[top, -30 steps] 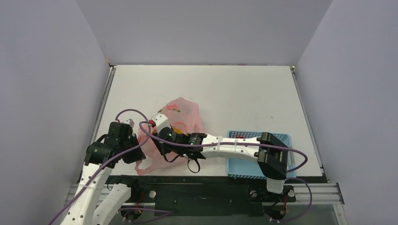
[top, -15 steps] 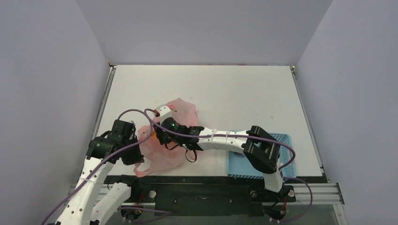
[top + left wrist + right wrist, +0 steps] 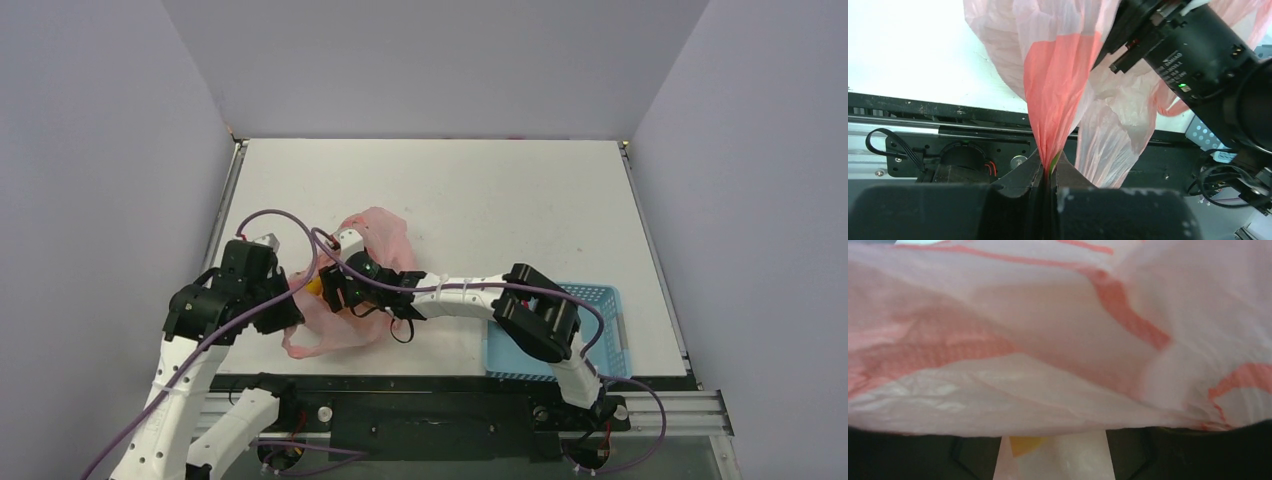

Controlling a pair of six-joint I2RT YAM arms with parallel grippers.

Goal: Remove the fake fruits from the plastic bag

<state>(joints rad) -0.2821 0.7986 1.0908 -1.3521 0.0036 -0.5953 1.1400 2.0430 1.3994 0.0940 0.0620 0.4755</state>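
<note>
The pink plastic bag (image 3: 378, 235) lies crumpled at the table's near left. My left gripper (image 3: 287, 313) is shut on a bunched fold of the bag (image 3: 1054, 90), pinched between the jaws (image 3: 1048, 169), and holds it up. My right gripper (image 3: 331, 291) reaches into the bag's mouth. In the right wrist view pink film (image 3: 1058, 340) fills the frame, and the gripper (image 3: 1053, 456) stands open with a yellow-orange bit of fruit (image 3: 1027, 443) showing in the gap. The same yellow-orange bit (image 3: 315, 287) shows from above. The other fruits are hidden.
A blue perforated basket (image 3: 602, 297) stands at the near right under the right arm's elbow; its corner shows in the left wrist view (image 3: 1201, 135). The black front rail (image 3: 948, 120) runs just below the bag. Grey walls enclose the table.
My right gripper has pushed deeper into the bag. My left gripper has drawn the bag's edge up and left, and the bag has bunched toward it.
</note>
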